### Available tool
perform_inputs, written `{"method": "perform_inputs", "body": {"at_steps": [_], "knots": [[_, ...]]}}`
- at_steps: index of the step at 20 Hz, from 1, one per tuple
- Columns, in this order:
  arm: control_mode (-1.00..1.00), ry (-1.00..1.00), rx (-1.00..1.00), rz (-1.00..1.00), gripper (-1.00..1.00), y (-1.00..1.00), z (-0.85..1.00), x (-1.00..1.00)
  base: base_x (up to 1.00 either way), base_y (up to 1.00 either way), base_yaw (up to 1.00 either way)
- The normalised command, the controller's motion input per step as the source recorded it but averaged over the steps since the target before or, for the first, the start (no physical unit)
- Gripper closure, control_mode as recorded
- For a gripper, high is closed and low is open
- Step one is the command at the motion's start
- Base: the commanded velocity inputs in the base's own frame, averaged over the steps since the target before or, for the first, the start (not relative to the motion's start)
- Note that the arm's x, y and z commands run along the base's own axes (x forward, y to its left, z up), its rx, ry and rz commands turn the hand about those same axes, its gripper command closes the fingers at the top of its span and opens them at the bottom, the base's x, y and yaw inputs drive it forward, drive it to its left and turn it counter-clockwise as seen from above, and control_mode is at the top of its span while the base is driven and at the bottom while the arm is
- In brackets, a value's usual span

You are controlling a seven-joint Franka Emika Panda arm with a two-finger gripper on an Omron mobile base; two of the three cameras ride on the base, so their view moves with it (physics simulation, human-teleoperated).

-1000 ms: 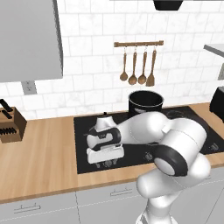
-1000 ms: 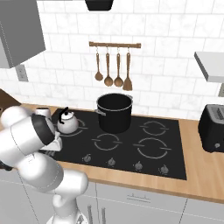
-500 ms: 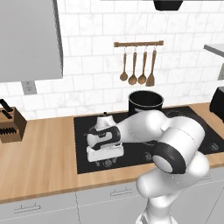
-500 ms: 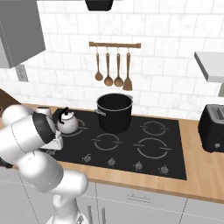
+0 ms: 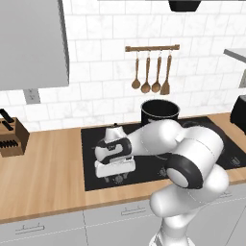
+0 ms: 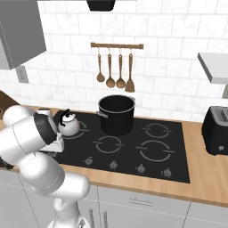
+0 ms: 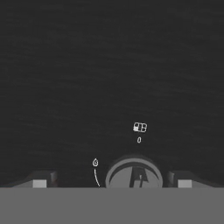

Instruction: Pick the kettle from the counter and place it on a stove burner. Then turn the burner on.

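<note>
1. kettle (image 6: pixel 69 125) sits on the back left burner (image 6: pixel 76 132) of the cooktop (image 6: pixel 178 156), beside the pot (image 6: pixel 116 114)
2. gripper (image 7: pixel 113 180) released, jaws wide; a stove knob (image 7: pixel 134 174) lies between its tips

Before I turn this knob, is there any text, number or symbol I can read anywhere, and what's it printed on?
No readable words or brands, and no number but a "0".
Small white burner-position icon on the cooktop above the knob: too blurred to read.
"0" mark under it: apparently the off position.
Small flame-like mark with an arc left of the knob: a symbol, no text.
</note>
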Motion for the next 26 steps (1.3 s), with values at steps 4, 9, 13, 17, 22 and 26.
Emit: {"method": "perform_inputs", "body": {"at_steps": [4,9,13,17,22,26], "knots": [[-1.0,0.0,0.0,0.0,-1.0,0.0,0.0,-0.1,0.0,0.0,0.0],[-1.0,0.0,0.0,-0.01,-1.0,0.0,-0.02,-0.08,0.0,0.0,0.0],[-1.0,0.0,0.0,-0.02,-1.0,0.0,-0.01,0.02,0.0,0.0,0.0],[-1.0,0.0,0.0,-0.01,-1.0,0.0,0.0,0.0,0.0,0.0,0.0],[-1.0,0.0,0.0,0.0,1.0,0.0,0.0,0.0,0.0,0.0,0.0],[-1.0,0.0,0.0,0.0,1.0,0.0,0.0,0.0,0.0,0.0,0.0]]}}
